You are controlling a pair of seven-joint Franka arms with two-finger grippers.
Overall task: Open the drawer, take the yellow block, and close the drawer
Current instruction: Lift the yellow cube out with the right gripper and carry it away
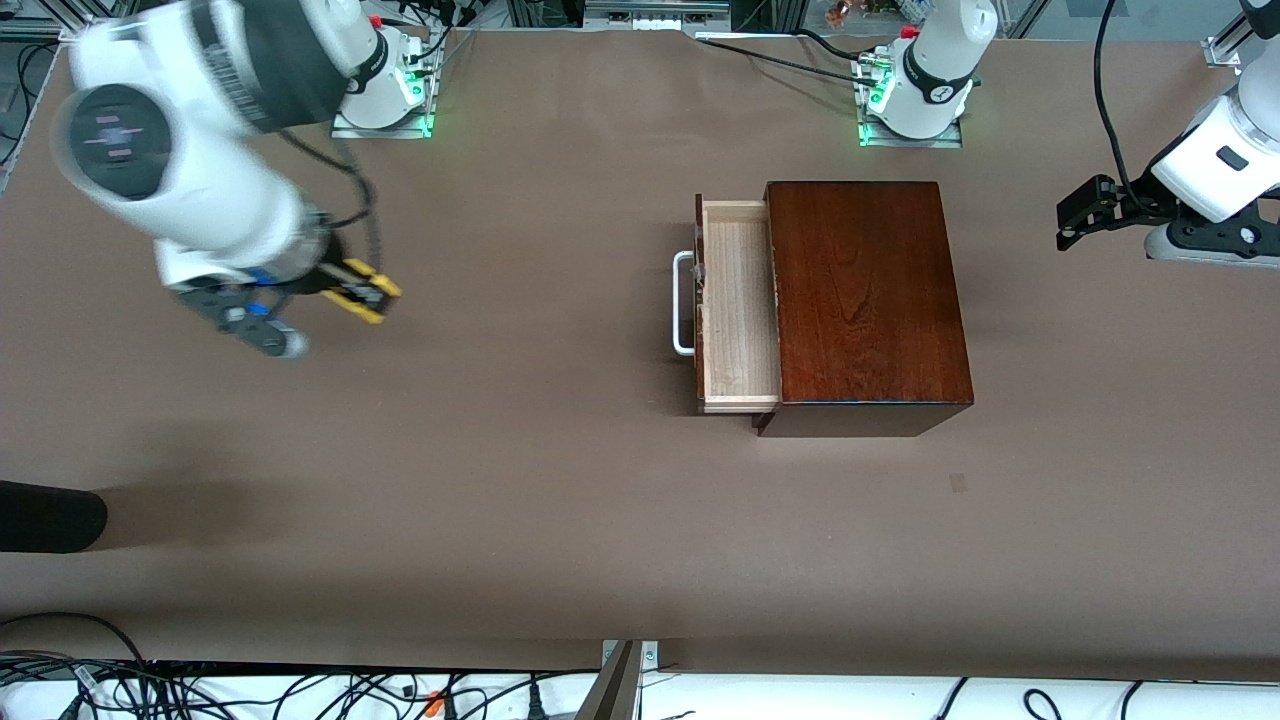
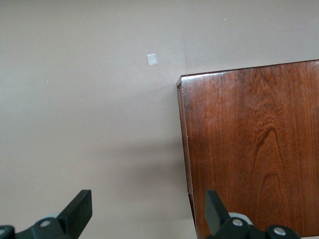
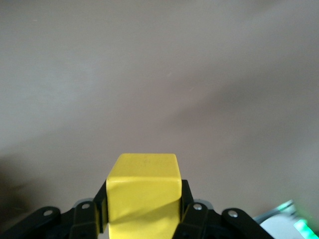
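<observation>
I am gripping the block [image 3: 143,191] between my right gripper's [image 1: 362,290] closed fingers, holding it up over bare table toward the right arm's end, well apart from the box [image 1: 865,300]. The drawer [image 1: 738,305] is sitting pulled out, its handle [image 1: 683,304] at the box's nine o'clock in the front view. My left gripper [image 2: 147,214] is waiting open over the table by the box's edge. Taking the block looks done; closing comes next, I judge, calling for a push on the drawer front.
</observation>
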